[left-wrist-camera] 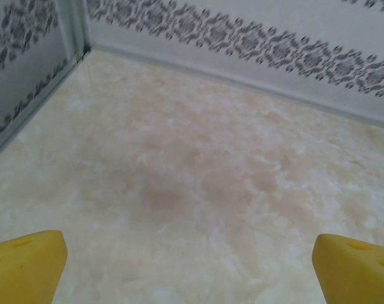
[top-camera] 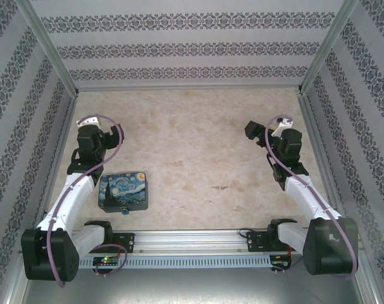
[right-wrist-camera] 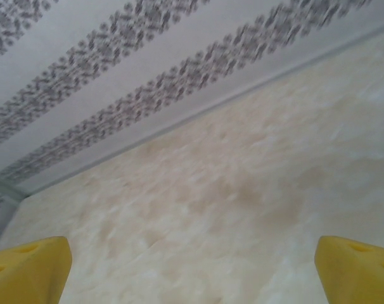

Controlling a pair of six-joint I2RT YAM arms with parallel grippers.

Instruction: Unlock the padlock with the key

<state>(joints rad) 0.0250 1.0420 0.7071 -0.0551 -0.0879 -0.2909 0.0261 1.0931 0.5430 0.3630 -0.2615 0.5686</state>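
We see the padlock [top-camera: 124, 209] from above as a tiny blue-teal speck on the marbled cream desk [top-camera: 192, 139]. It lies just at the near edge of the painted box [top-camera: 123, 191], which sits in the near-left part of the desk beside the left arm [top-camera: 75, 187]. We cannot tell whether padlock and box touch. The key is too small for us to make out.

The left jaws stand spread wide and hold nothing. In the left wrist view the yellow fingertips [left-wrist-camera: 24, 266] sit at opposite lower corners with bare desk between them, facing a corner of the patterned wall [left-wrist-camera: 243, 38].

The right jaws are likewise fully apart and empty. Their yellow fingertips [right-wrist-camera: 27, 269] frame bare desk below a stretch of the same wallpaper.

From above, the right arm [top-camera: 296, 180] reaches along the right side of the desk, well apart from box and padlock. The left arm's wrist is beyond the box's far-left corner.
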